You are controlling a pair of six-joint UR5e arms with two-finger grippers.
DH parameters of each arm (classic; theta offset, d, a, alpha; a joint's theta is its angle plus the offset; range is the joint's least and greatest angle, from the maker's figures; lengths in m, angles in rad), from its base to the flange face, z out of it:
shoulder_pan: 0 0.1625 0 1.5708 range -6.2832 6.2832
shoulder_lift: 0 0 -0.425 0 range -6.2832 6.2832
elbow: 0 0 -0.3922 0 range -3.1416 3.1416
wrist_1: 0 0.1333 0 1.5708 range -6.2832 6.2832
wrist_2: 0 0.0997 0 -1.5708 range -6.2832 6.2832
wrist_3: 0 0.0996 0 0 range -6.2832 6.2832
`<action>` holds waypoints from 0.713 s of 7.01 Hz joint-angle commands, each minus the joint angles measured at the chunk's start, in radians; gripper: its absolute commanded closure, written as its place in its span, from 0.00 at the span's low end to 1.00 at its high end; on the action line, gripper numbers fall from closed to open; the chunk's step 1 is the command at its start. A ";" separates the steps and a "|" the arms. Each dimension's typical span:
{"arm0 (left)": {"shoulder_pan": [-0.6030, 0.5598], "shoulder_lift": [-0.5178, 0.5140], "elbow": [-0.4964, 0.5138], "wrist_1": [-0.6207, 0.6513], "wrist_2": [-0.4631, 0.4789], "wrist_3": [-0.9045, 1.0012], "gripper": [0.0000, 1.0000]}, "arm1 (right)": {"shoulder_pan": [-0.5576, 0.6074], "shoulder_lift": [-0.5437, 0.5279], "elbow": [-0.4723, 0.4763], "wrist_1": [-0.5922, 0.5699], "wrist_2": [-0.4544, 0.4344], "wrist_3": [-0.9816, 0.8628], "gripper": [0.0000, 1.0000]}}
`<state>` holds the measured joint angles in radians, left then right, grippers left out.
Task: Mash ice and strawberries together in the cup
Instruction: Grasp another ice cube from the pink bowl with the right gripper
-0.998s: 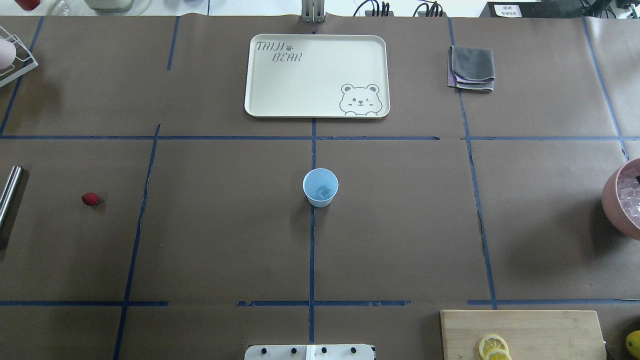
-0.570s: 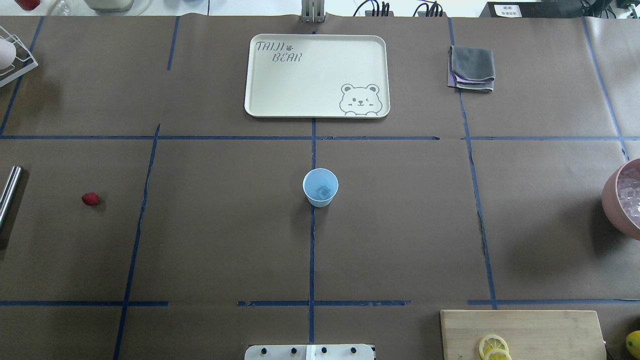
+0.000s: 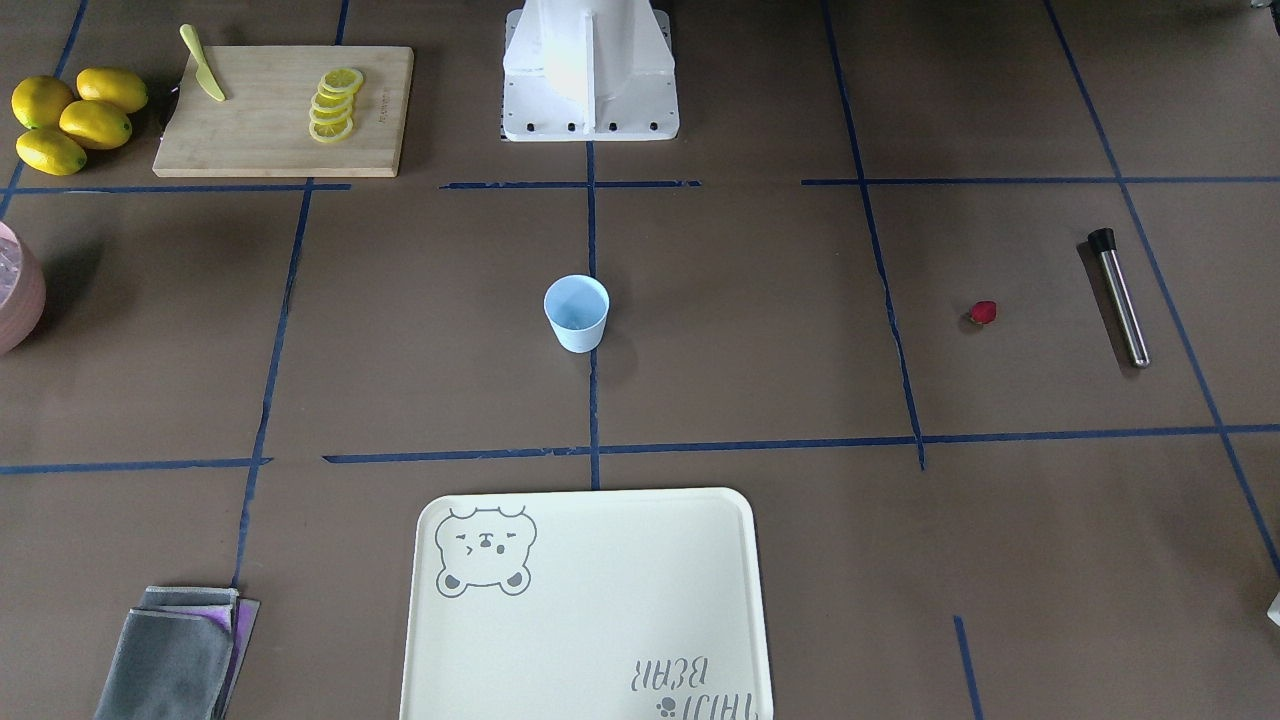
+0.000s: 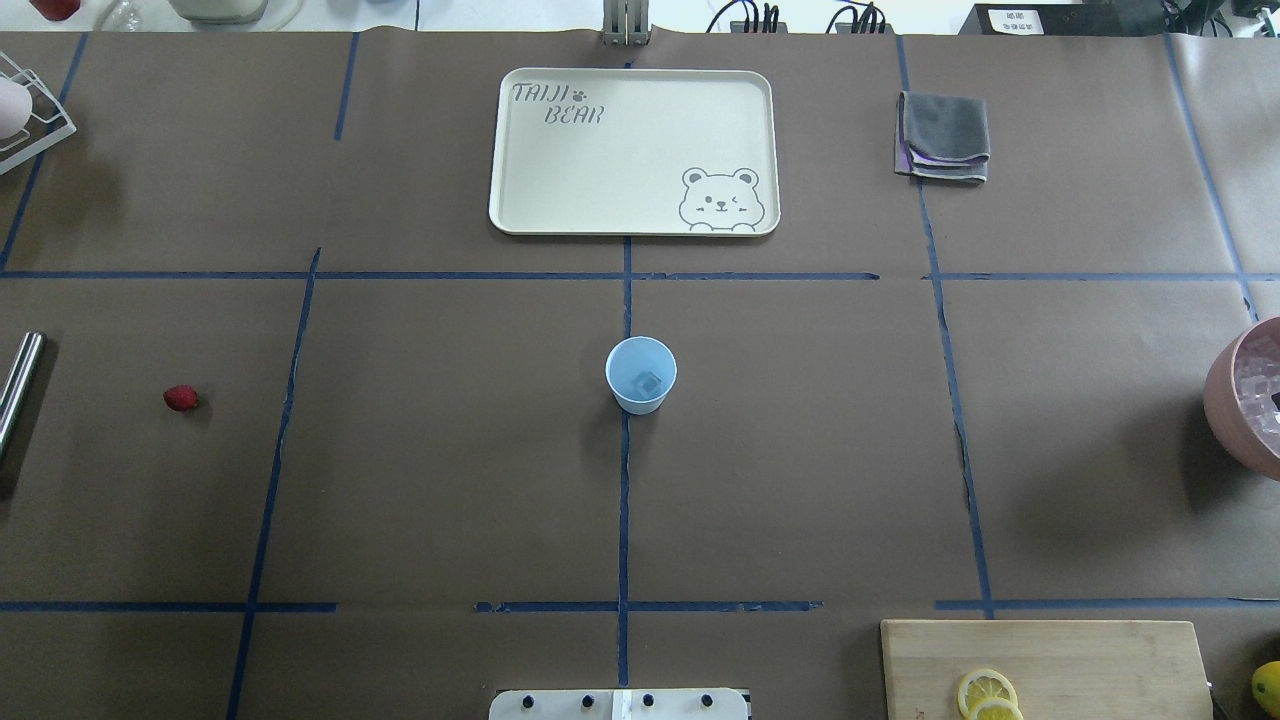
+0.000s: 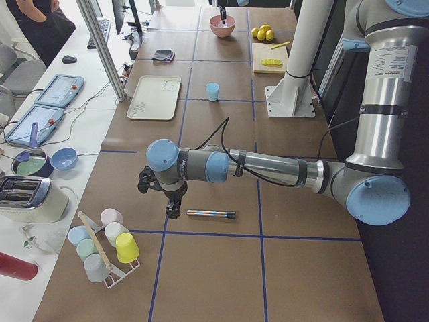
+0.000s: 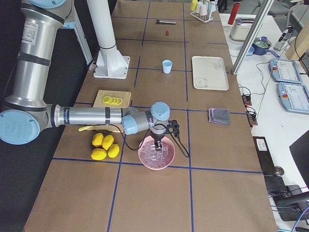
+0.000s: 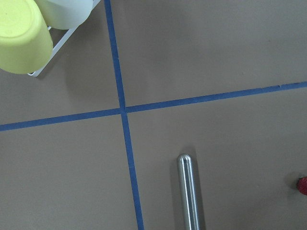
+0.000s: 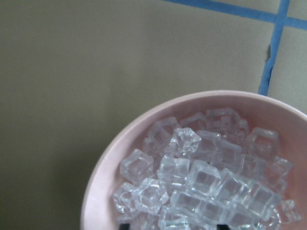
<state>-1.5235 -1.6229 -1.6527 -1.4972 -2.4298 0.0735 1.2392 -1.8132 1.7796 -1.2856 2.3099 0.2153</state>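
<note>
With the small light-blue plastic cup [image 4: 641, 375] at centre frame holding one ice cube [image 4: 649, 381] and the dark-red strawberry [image 4: 181, 398] lying at left, we should drop our right gripper [image 6: 158, 143], finger spread impossible to tell, straight onto one cube in the round pink bowl [image 6: 142, 157].

You have the left arm [image 5: 268, 168] stretched out level, its left gripper [image 5: 173, 205] pointing down. The right arm [image 6: 91, 116] reaches level too, right gripper [image 6: 158, 141] pointing down; finger spacing unreadable on both.
</note>
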 commanded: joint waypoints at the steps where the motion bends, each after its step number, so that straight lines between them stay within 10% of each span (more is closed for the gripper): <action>1: 0.000 0.002 -0.001 0.000 0.000 0.000 0.00 | -0.017 -0.011 -0.008 0.000 -0.021 -0.002 0.33; 5: 0.000 0.000 -0.001 0.000 0.000 0.000 0.00 | -0.032 -0.018 -0.014 0.000 -0.023 -0.002 0.35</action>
<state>-1.5239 -1.6223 -1.6536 -1.4978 -2.4298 0.0736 1.2130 -1.8306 1.7671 -1.2855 2.2875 0.2132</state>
